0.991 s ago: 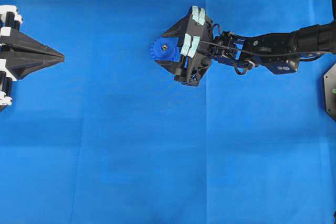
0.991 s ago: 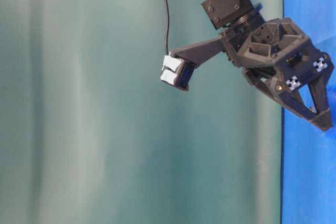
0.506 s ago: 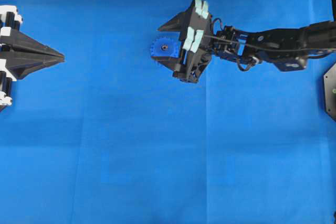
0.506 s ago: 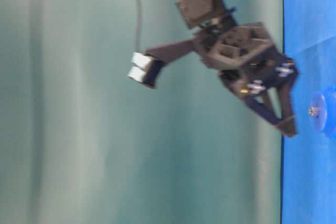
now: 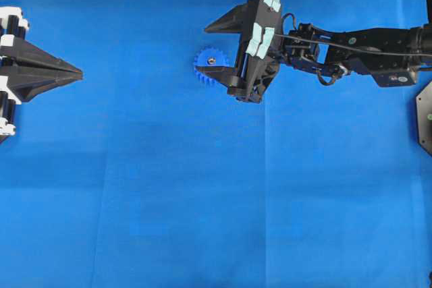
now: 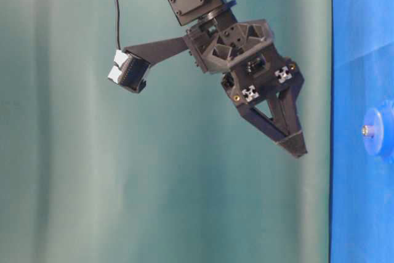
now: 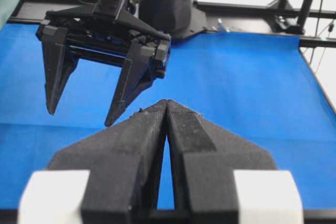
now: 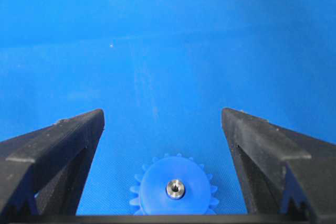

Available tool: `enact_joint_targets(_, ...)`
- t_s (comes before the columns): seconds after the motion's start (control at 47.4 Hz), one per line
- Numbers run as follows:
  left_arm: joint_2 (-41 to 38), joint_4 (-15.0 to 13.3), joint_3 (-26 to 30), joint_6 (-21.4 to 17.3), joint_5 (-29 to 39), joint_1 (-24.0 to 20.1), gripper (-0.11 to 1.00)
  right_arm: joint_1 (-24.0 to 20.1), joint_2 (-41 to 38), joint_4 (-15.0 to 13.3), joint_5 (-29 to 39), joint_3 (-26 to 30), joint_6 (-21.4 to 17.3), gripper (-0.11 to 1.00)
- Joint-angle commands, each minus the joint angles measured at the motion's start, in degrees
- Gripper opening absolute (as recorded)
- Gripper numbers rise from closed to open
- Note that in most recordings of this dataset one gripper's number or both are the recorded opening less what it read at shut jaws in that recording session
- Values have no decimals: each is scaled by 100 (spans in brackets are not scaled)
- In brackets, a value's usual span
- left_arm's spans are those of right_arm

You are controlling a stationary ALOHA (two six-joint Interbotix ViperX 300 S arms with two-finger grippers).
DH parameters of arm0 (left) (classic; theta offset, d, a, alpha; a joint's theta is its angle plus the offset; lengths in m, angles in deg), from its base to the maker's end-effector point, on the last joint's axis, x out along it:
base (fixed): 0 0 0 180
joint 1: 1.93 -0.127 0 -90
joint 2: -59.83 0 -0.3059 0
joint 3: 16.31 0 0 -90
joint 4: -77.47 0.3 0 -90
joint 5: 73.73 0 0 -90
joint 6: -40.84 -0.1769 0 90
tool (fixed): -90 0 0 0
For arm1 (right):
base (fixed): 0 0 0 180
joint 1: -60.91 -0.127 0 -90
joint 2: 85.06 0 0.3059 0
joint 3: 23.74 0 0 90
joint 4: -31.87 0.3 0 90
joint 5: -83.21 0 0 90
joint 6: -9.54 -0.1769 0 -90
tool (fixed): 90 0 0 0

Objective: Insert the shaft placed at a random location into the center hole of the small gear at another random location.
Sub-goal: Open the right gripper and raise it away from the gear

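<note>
Shaft (image 8: 175,188) location: seated in the center hole (image 5: 211,61) of the small gear (image 5: 208,67), with only its shiny round end visible at the hub. At the far left of the overhead view, the left gripper (image 5: 75,71) rests above the blue cloth (image 5: 202,200) covering the tabletop, well apart from the gear; its fingers (image 7: 144,129) are pressed together along their full length and hold nothing. Toward the middle of the overhead view, the small gear lies flat on the cloth, teeth outward, hub upward. Immediately to its right, the right gripper (image 5: 219,48) is raised clear of the cloth, as the table-level view shows, and does not touch the gear. Its fingers (image 8: 58,145) are spread wide and empty; in the right wrist view the gear sits low between them, apart from both. The right arm (image 5: 351,45) extends to the right edge of the overhead view.
</note>
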Motion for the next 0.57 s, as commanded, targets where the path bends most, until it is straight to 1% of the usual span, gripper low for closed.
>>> enact_joint_targets(0.0,-18,0,62,0,-35,0,0,-18,202,9,-9,62,9,83)
enact_joint_targets(0.211,-18,0,62,9,-26,-9,0,-18,554,18,-18,-343,0,83)
enact_joint_targets(0.548,123,0,62,0,9,-9,0,-26,1573,9,-18,-1371,-26,83)
